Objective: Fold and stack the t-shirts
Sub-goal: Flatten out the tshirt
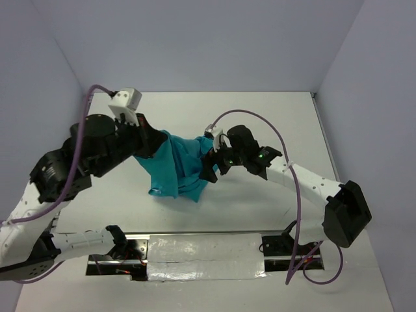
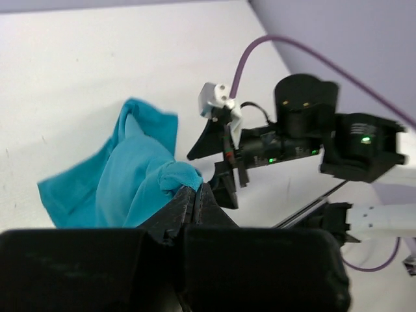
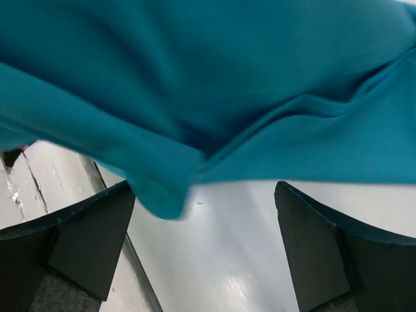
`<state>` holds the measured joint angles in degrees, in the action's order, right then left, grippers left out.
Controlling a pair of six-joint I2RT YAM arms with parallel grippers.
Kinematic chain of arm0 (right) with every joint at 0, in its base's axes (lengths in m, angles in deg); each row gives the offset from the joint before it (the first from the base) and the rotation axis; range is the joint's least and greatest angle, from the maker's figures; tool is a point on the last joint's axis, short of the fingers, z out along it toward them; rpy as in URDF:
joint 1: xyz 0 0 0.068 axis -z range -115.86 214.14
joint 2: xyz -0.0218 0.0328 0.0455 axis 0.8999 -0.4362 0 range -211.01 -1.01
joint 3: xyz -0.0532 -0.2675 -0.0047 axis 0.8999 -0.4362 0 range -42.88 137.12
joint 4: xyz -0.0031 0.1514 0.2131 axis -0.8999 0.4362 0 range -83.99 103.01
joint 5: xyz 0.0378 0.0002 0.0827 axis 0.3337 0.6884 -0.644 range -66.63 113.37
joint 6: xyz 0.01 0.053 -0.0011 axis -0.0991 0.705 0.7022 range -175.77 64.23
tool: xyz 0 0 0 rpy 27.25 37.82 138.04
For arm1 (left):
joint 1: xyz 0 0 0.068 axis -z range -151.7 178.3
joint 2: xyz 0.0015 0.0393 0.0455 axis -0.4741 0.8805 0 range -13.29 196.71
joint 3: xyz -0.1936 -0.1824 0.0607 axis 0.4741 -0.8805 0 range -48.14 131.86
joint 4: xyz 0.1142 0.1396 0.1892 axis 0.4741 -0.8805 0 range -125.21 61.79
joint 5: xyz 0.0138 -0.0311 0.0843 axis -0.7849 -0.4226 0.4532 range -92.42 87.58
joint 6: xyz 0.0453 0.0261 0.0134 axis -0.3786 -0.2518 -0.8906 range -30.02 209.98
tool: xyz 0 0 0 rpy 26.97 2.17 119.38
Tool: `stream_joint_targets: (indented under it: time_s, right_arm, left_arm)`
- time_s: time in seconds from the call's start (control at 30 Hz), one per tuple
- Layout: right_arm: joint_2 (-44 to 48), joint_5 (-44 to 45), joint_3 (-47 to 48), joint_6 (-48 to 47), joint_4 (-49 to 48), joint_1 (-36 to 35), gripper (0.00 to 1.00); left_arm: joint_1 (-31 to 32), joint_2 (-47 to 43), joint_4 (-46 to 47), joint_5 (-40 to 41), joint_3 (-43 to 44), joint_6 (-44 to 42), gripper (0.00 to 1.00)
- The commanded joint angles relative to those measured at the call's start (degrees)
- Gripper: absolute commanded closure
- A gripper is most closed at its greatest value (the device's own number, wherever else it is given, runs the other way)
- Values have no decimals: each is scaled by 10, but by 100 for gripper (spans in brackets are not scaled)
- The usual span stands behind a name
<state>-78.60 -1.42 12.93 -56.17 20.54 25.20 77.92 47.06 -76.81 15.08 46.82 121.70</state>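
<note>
The teal t-shirt [image 1: 177,167] hangs bunched above the white table, lifted at its upper left. My left gripper [image 1: 153,144] is shut on a fold of it; in the left wrist view the cloth [image 2: 130,175] spills from my closed fingertips [image 2: 195,190]. My right gripper [image 1: 209,168] is open at the shirt's right edge. In the right wrist view the teal cloth [image 3: 214,84] hangs just above and in front of the spread fingers [image 3: 91,227], with nothing between them. No white tag shows.
The white table [image 1: 260,117] is walled at the back and both sides. A metal strip and silver-taped panel [image 1: 205,257] run along the near edge between the arm bases. A purple cable [image 1: 260,123] loops over the right arm.
</note>
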Motion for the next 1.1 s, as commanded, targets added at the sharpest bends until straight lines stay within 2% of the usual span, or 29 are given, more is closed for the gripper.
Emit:
stream_joint_targets:
  time_s: [0.0, 0.17, 0.33, 0.37, 0.43, 0.53, 0.6, 0.7, 0.8, 0.93, 0.97, 1.07]
  right_arm:
    - [9, 23, 24, 12, -29, 5, 4]
    - [17, -126, 62, -147, 52, 29, 4]
    - [54, -294, 69, -310, 144, 26, 5]
    - [63, -313, 67, -376, 155, 18, 5]
    - [85, -328, 59, -438, 167, -4, 4]
    - [113, -327, 40, -467, 147, -26, 4]
    - [131, -322, 30, -464, 125, -50, 5]
    - [143, -325, 26, -378, 74, -65, 6]
    - [160, -310, -1, -172, -12, -81, 9]
    - [176, -230, -41, -50, -77, -98, 9]
    - [177, -164, -47, -35, -85, -98, 9]
    - [181, -57, -54, -46, -98, -82, 8]
  left_arm:
    - [-2, -23, 8, 2, 51, -1, 100]
    - [-1, -13, -2, 6, 122, -13, 100]
    - [-2, 20, 28, -21, 181, -31, 100]
    - [-2, 28, 27, -24, 191, -34, 100]
    - [-2, 53, 18, -22, 223, -46, 100]
    - [-2, 68, 11, -20, 237, -50, 100]
    - [-1, 64, 21, -16, 233, -51, 100]
    - [-2, 59, 36, -10, 224, -54, 100]
    - [-2, 63, 47, -12, 225, -63, 100]
    - [-1, 71, 59, -26, 228, -69, 100]
    - [-2, 71, 62, -30, 226, -69, 100]
    - [-2, 61, 76, -39, 211, -68, 100]
